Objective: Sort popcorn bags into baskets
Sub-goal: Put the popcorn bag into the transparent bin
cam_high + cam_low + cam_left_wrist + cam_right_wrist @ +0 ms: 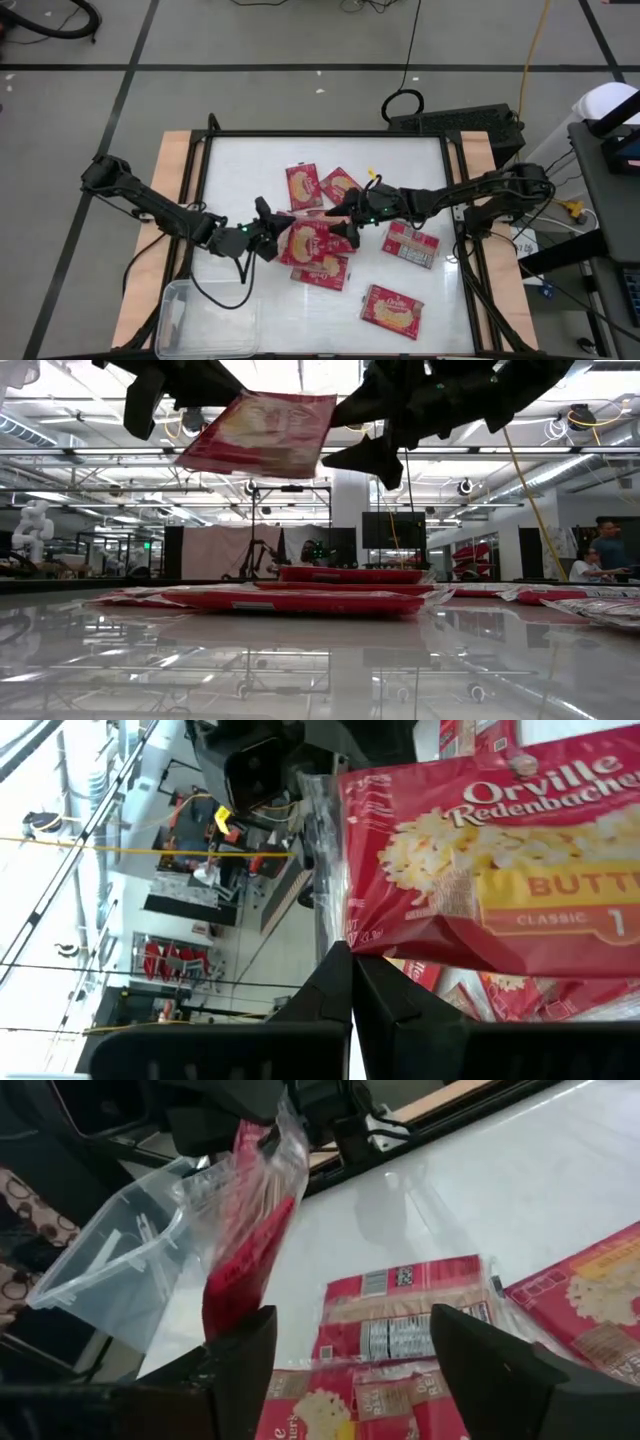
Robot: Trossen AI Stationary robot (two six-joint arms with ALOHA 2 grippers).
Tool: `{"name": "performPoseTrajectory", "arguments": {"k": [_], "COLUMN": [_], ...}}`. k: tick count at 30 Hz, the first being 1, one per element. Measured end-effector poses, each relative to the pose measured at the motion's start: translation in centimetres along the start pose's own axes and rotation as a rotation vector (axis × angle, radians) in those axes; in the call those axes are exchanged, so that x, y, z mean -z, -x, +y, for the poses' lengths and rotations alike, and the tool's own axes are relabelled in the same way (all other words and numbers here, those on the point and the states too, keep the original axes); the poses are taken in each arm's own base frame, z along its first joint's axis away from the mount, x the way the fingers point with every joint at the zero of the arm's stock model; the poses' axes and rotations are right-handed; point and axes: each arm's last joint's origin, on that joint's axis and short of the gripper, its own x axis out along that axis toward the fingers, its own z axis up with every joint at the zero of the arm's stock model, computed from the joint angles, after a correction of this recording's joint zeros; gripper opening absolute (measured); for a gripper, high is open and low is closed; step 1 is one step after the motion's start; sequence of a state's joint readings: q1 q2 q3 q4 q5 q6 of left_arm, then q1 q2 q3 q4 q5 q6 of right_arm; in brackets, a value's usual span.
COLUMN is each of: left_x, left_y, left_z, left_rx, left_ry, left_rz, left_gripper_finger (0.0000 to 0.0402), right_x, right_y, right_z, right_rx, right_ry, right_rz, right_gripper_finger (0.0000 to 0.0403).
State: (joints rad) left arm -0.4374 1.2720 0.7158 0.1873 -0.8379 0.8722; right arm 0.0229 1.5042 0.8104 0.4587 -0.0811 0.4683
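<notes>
- White surface carries a heap of red popcorn bags in the middle; the clear basket sits at its near-left corner.
- Left end effector is clamped on one lifted bag (up in the air, front showing).
- Right end effector hangs just beside it, fingers spread, holding nothing.
- Step looks like a hand-over about to happen; next the right arm must take the bag from the left.
- Bag hangs tilted, long side stretching away from the left fingers toward the right arm.

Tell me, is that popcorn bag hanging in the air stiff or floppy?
Probably fairly stiff: the lifted popcorn bag stays flat, pinched at one edge by the left claw. Likely light too. Its glossy wrapper looks slippery.
</notes>
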Motion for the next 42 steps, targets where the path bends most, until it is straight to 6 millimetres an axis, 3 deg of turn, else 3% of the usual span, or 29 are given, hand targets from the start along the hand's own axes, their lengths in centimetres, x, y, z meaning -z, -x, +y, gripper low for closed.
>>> {"name": "performPoseTrajectory", "arguments": {"k": [7,12,16,24,33,37,42], "left_x": [0.1,0.2,0.3,0.8,1.0,1.3,1.6], "left_y": [0.0,0.0,-0.2,-0.8,-1.3,-1.7,-2.0], "left_z": [-0.1,-0.2,-0.1,0.2,0.6,0.9,1.1], "left_rx": [0.005,0.016,0.014,0.036,0.048,0.05,0.044], "left_ry": [-0.01,-0.002,0.007,0.05,0.068,0.054,0.054], "left_rz": [0.005,0.015,0.022,0.013,-0.015,-0.01,0.004], "left_gripper_finger": [0.0002,0.0002,0.0003,0.0002,0.0002,0.0001,0.0005], "right_x": [-0.6,0.3,1.4,3.4,3.5,3.3,3.3], "right_y": [1.8,3.6,4.1,2.8,-0.1,-1.1,-1.4], "right_z": [-0.2,-0.4,-0.4,0.3,0.4,0.6,0.4], "right_rx": [0.051,0.06,0.034,-0.036,-0.087,-0.146,-0.144], "right_ry": [-0.015,-0.041,-0.075,-0.079,-0.058,-0.024,-0.01], "right_rz": [0.054,0.067,-0.023,-0.175,-0.262,-0.283,-0.273], "right_gripper_finger": [0.0259,0.026,0.026,0.0261,0.0257,0.0226,0.0131]}}
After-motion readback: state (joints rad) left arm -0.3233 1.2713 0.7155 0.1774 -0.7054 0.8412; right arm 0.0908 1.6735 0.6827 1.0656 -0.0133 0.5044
